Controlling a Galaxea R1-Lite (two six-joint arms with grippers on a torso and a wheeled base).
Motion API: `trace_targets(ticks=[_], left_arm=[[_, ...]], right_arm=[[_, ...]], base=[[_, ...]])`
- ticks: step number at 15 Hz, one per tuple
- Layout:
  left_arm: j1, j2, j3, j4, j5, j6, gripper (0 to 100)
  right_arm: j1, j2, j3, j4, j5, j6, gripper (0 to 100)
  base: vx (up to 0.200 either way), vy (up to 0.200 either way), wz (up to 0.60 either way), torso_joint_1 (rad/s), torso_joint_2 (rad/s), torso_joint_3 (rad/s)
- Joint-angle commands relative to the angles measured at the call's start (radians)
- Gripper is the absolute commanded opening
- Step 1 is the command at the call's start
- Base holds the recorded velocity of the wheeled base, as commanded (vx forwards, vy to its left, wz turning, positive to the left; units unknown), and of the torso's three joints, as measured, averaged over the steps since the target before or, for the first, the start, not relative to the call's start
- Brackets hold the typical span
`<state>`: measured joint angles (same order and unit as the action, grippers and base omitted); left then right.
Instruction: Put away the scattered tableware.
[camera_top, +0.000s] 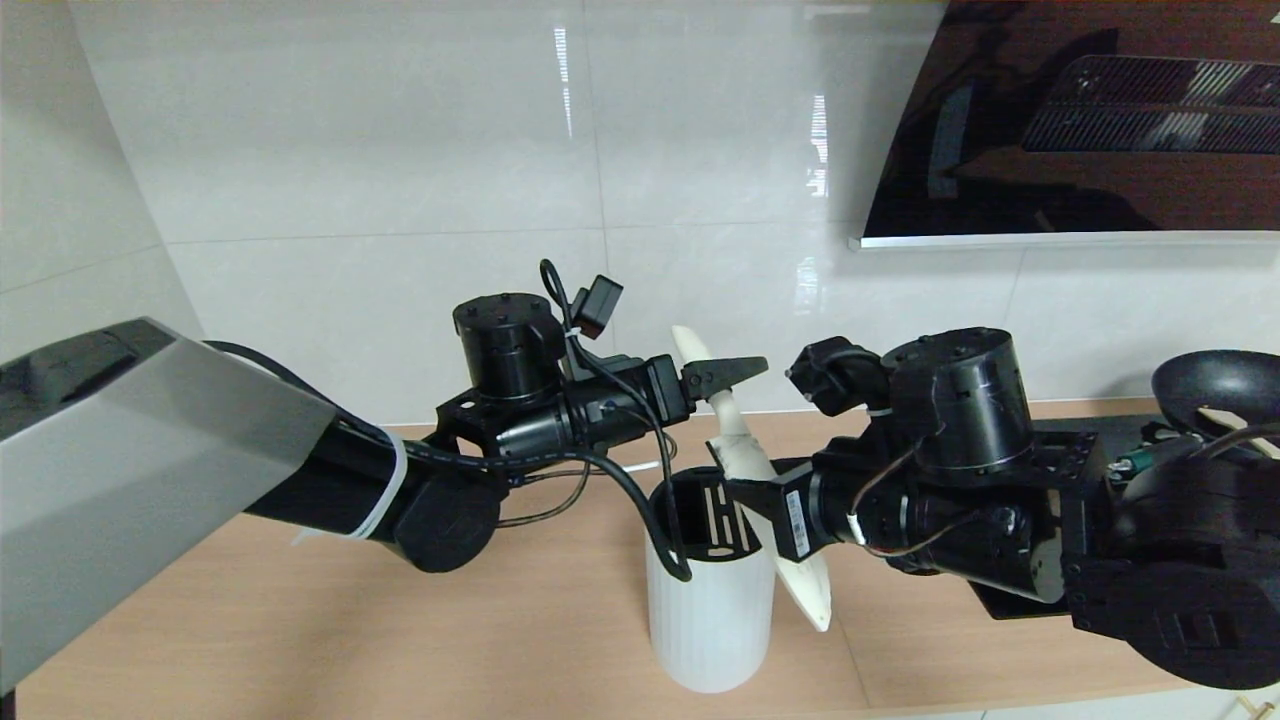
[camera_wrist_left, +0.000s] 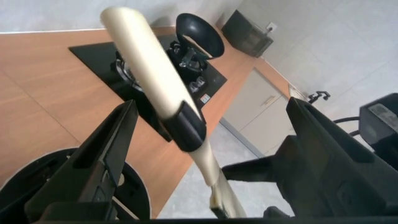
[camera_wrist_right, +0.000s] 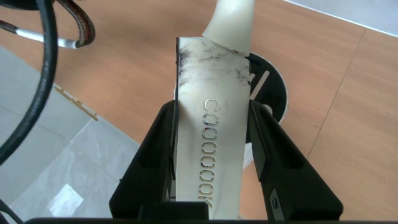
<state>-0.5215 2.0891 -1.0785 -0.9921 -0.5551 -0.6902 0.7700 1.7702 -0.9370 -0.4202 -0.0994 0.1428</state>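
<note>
A white knife (camera_top: 745, 450) hangs tilted over the white ribbed utensil holder (camera_top: 710, 620), blade end low beside the holder's rim. My right gripper (camera_top: 748, 482) is shut on its blade, which is clamped between both fingers in the right wrist view (camera_wrist_right: 211, 124). The holder's dark opening (camera_wrist_right: 273, 81) lies just beyond the blade. My left gripper (camera_top: 722, 385) is open at the upper handle. The left wrist view has the handle (camera_wrist_left: 149, 68) passing between its spread fingers (camera_wrist_left: 106, 162) without touching them, above the holder (camera_wrist_left: 25, 171).
The holder stands on a wooden counter (camera_top: 400, 620) near its front edge. A black cooktop (camera_wrist_left: 102, 56) with a black pan (camera_top: 1215, 385) is at the right, under a dark range hood (camera_top: 1080, 120). A tiled wall runs behind.
</note>
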Motion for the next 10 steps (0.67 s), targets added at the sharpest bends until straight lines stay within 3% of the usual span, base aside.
trace_targets(ticks=[1,3,4,10], left_arm=[[-0.002,0.011,-0.003,0.000,0.000,0.000,100],[-0.002,0.014,-0.006,0.000,0.000,0.000,100],[-0.002,0.014,-0.008,0.000,0.000,0.000,0],[-0.002,0.023,-0.008,0.000,0.000,0.000,0]], right_arm=[[0.005,0.002,0.004,0.000,0.000,0.000,0],[0.008,0.003,0.004,0.000,0.000,0.000,0],[0.008,0.003,0.004,0.000,0.000,-0.002,0],[0.008,0.006,0.001,-0.002,-0.002,-0.002,0]], base=[[0.000,0.000,0.00,0.000,0.00,0.000],[0.000,0.000,0.00,0.000,0.00,0.000],[0.000,0.000,0.00,0.000,0.00,0.000],[0.000,0.000,0.00,0.000,0.00,0.000]])
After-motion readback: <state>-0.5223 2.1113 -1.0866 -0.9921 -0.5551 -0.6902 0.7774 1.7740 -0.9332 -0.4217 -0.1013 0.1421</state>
